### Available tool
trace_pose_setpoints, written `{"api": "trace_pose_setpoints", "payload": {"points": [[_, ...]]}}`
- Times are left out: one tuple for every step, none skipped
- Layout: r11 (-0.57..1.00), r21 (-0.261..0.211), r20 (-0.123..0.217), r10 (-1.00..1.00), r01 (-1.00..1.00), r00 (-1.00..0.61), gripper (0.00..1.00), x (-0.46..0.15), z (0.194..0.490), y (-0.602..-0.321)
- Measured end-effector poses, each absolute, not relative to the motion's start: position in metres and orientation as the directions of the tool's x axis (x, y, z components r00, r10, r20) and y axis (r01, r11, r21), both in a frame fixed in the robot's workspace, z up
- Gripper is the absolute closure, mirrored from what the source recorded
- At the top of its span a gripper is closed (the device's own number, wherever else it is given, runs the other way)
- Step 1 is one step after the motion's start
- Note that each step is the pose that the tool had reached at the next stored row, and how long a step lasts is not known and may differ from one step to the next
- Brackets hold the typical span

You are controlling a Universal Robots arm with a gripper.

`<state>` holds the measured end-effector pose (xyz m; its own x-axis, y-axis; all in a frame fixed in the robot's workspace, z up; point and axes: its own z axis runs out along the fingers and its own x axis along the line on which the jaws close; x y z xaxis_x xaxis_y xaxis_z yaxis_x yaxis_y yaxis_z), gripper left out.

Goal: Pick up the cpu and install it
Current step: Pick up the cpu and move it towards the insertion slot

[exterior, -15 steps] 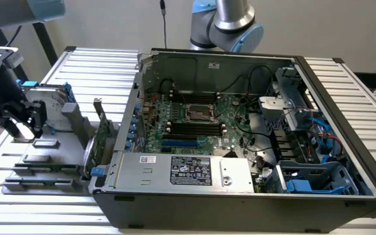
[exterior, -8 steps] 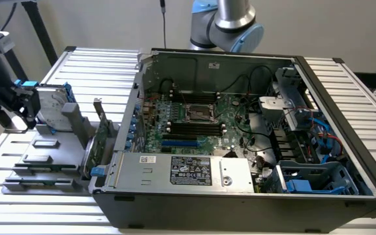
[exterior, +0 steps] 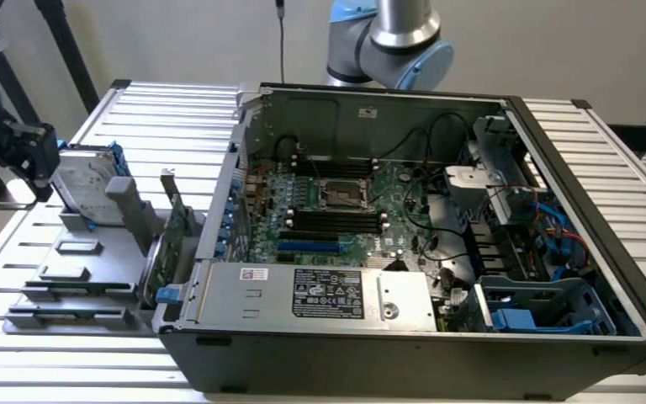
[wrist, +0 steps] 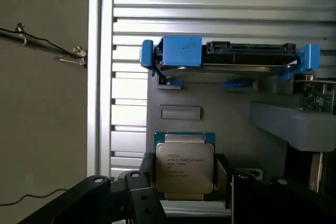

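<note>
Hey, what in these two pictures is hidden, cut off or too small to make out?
- Wrist view: the print on the cpu is too small to read, and the gripper covers one of its edges.
- Exterior view: the socket is too small to tell whether it is open or empty.
- Exterior view: the arm is cut off by the top edge.

Cpu [wrist: 184, 167] is dull silver with dark print, and a green rim peeks out round it. Bright blue brackets [wrist: 181, 51] on the drive [wrist: 247, 59]. Tray [wrist: 210, 124] is plain grey, tabletop [wrist: 220, 3] ribbed pale silver. Green motherboard [exterior: 396, 189], silver box [exterior: 407, 299] with a black label.
</note>
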<state>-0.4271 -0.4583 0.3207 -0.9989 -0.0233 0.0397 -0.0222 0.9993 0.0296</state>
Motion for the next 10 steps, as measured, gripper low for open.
{"api": "trace_pose_setpoints", "payload": {"points": [[0.999, 0.030, 0.040, -0.026, -0.025, -0.999, 0.45, -0.426, 0.325, -0.458], [0.999, 0.030, 0.040, -0.028, -0.027, -0.999, 0.45, -0.424, 0.330, -0.458], [0.999, 0.030, 0.040, -0.029, -0.028, -0.999, 0.45, -0.423, 0.335, -0.458], [0.999, 0.030, 0.040, -0.030, -0.029, -0.999, 0.45, -0.421, 0.339, -0.458], [0.999, 0.030, 0.040, -0.030, -0.029, -0.999, 0.45, -0.418, 0.344, -0.458], [0.999, 0.030, 0.040, -0.030, -0.029, -0.999, 0.45, -0.415, 0.348, -0.457], [0.999, 0.030, 0.039, -0.030, -0.029, -0.999, 0.45, -0.412, 0.353, -0.457], [0.999, 0.030, 0.039, -0.030, -0.029, -0.999, 0.45, -0.409, 0.357, -0.456], [0.999, 0.030, 0.040, -0.030, -0.029, -0.999, 0.45, -0.406, 0.361, -0.455], [0.999, 0.030, 0.040, -0.030, -0.029, -0.999, 0.45, -0.403, 0.364, -0.454]]}}
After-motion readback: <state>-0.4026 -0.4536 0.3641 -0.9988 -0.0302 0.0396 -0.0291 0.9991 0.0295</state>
